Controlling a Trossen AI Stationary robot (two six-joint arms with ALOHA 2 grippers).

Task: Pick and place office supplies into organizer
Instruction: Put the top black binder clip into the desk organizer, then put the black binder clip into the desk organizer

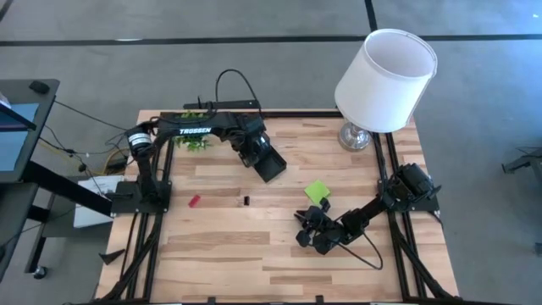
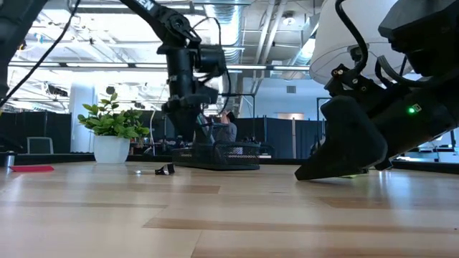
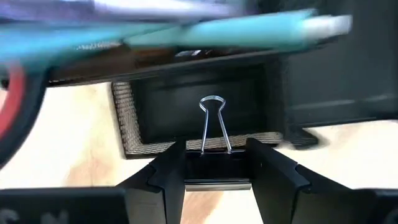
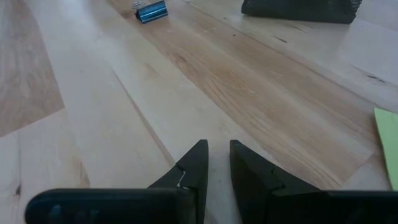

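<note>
High view: I have the left tool [image 1: 254, 155] over the black organizer [image 1: 271, 164] near the worktop's [image 1: 220, 246] far edge. The right tool [image 1: 306, 230] sits low near the lime sticky-note pad [image 1: 317, 191]. A red bit [image 1: 194, 201] and a small black bit [image 1: 246, 201] lie loose, well apart from both.

Low view: the left tool hangs just above the organizer's mesh wall [image 2: 222, 155]; a small black clip [image 2: 166, 170] rests on the wood nearby.

Left wrist view: my left tool is clenched on a black binder clip [image 3: 212, 155], wire loops upright, directly over the tray section [image 3: 205, 112]. A teal pen [image 3: 236, 34] crosses close by. The clip is light, stiff and springy; I judge the flat body the right hold, since the wire arms would pivot.

Right wrist view: right tool [image 4: 216, 168] holds nothing, fingers narrowly parted. A blue clip [image 4: 151, 10] lies far off. The pad edge [image 4: 388, 143] is thin and soft; I would take it by an edge.
</note>
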